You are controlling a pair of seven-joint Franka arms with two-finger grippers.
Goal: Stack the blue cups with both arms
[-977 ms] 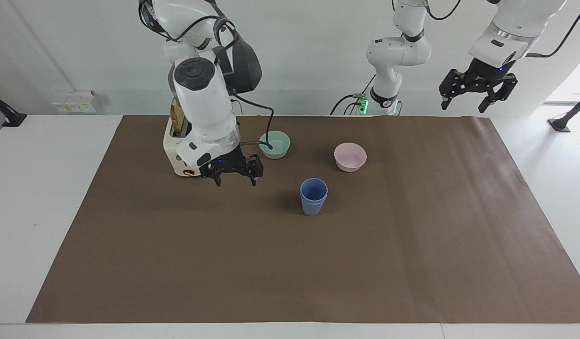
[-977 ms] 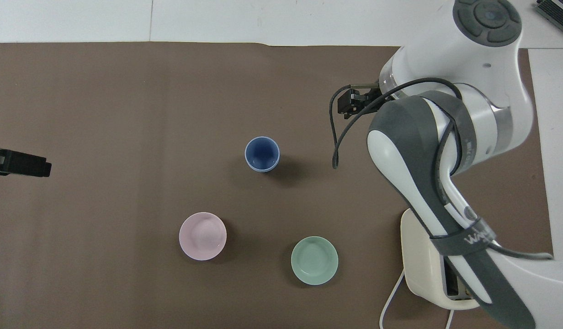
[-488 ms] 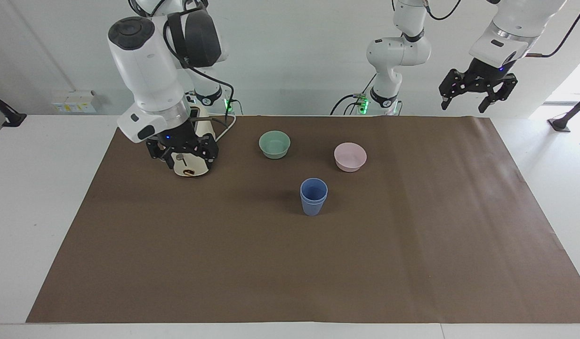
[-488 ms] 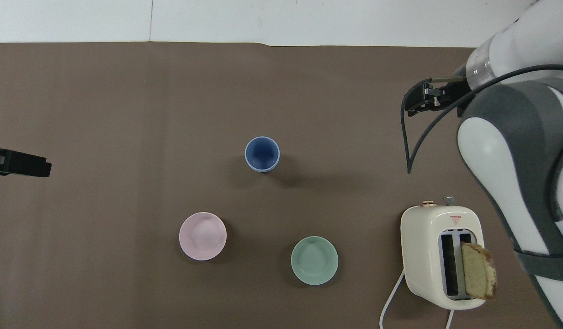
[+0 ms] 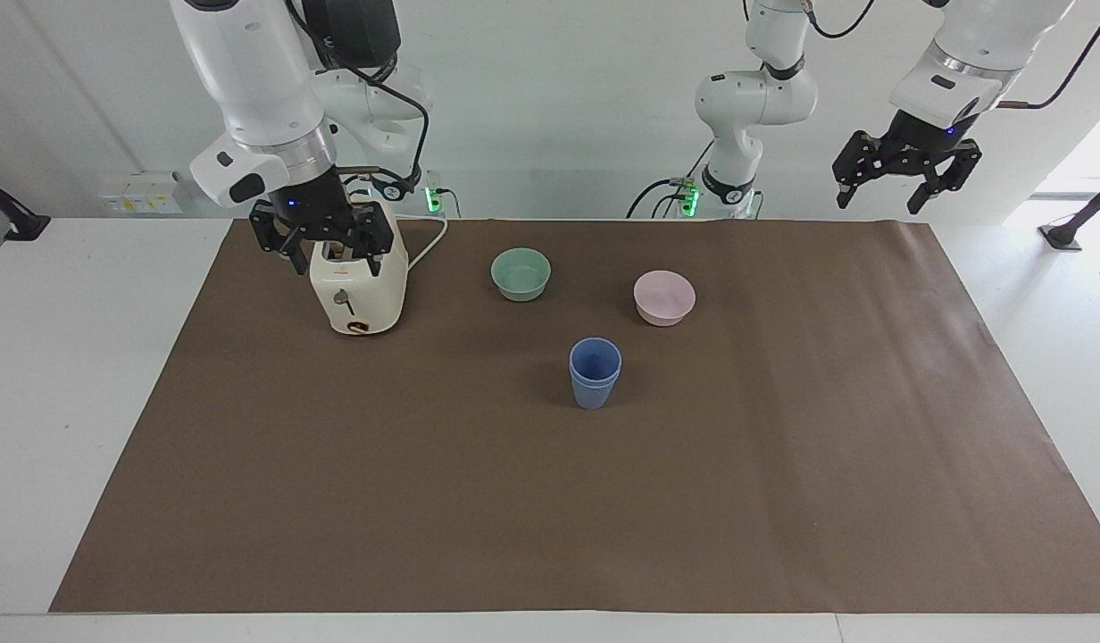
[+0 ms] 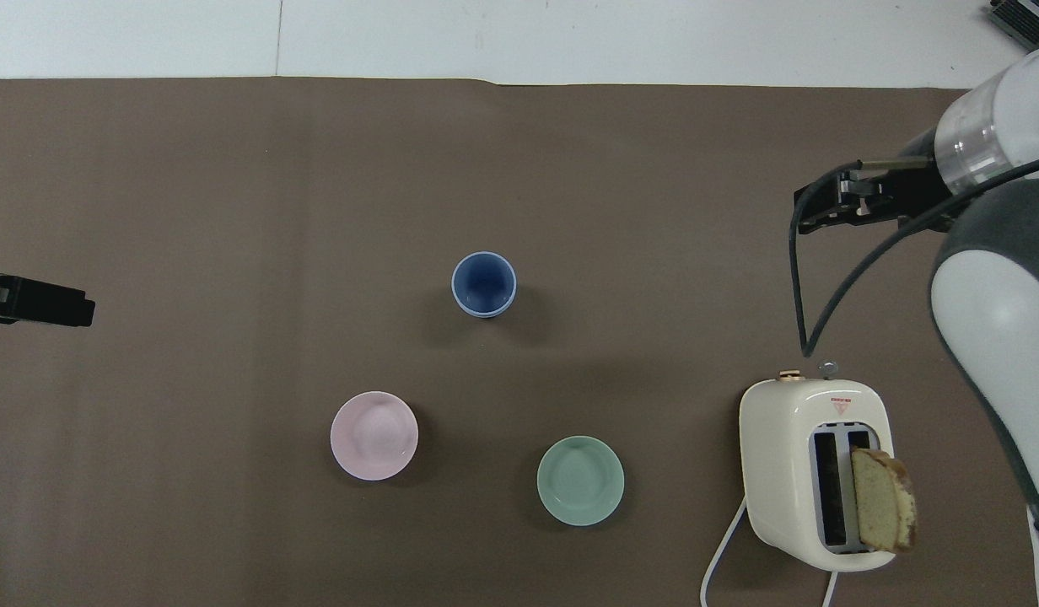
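Counts: two blue cups [image 5: 595,372], nested as one stack; two bowls; one toaster; one bread slice; two arms, one gripper each.
Blue cups, place: stood upright on the brown mat [image 5: 550,500] near the table's middle, farther from the robots than both bowls.
Blue cups, look: matte periwinkle blue, tapered, no handles. The inner cup's rim sat a little above the outer cup's rim, showing as a double edge in the facing view. From overhead [image 6: 483,284] only a dark blue well inside a paler ring.
Right gripper [image 5: 322,243]: hung raised farther from the robots than the toaster [image 5: 358,290], at the right arm's end of the table; fingers apart, nothing between them.
Left gripper [image 5: 905,170]: hung high over the mat's edge at the left arm's end, arm waiting; fingers spread, nothing held.
Cups vs grippers: well apart from both; neither touched the stack.
Mint-green bowl [image 5: 520,273]: nearer to the robots than the cups, between toaster and pink bowl.
Pink bowl [image 5: 664,296]: nearer to the robots than the cups, toward the left arm's end.
Toaster, detail: cream; a bread slice [image 6: 883,499] stood in one slot, white cord running toward the robots.
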